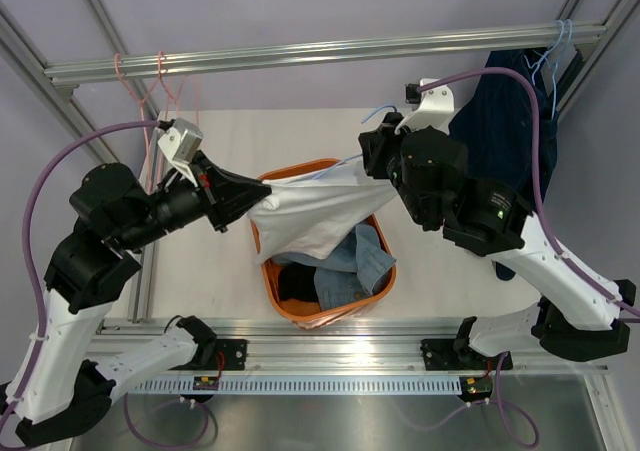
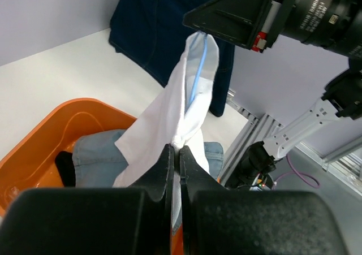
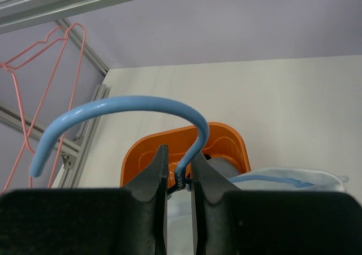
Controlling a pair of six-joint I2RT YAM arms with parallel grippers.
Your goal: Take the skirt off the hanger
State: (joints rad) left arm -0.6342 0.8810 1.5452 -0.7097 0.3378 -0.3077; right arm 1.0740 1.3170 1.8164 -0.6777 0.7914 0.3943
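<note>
Left tool [image 1: 243, 205] [image 2: 175, 154]: jaws pressed together on a bunched fold of a white garment [image 1: 310, 211] [image 2: 182, 105].

Right tool [image 1: 368, 157] [image 3: 178, 165]: jaws clamped on the twisted neck of a light-blue hanger [image 3: 130, 104] [image 2: 198, 68], hook arching up above the fingers.

White garment hangs on that hanger, stretched taut between the two tools. Its lower edge sags into the orange basket [image 1: 300, 317] [image 3: 169, 139].

Another garment [image 1: 352, 266] [image 2: 96, 153], light-blue denim, lies crumpled inside the basket against its right wall. It sits beside a black garment [image 1: 295, 283]; buttons too small to make out. No tool touches it.

Pink hangers [image 1: 161, 71] hang bare on the overhead rail [image 1: 320, 53] at far left, just behind the left wrist.

Edges: dark jeans [image 1: 500, 121] hang from the rail's right end, close behind the right arm. Frame posts close both sides.

Open counter [image 1: 300, 136] shows beyond the basket, under the rail.
</note>
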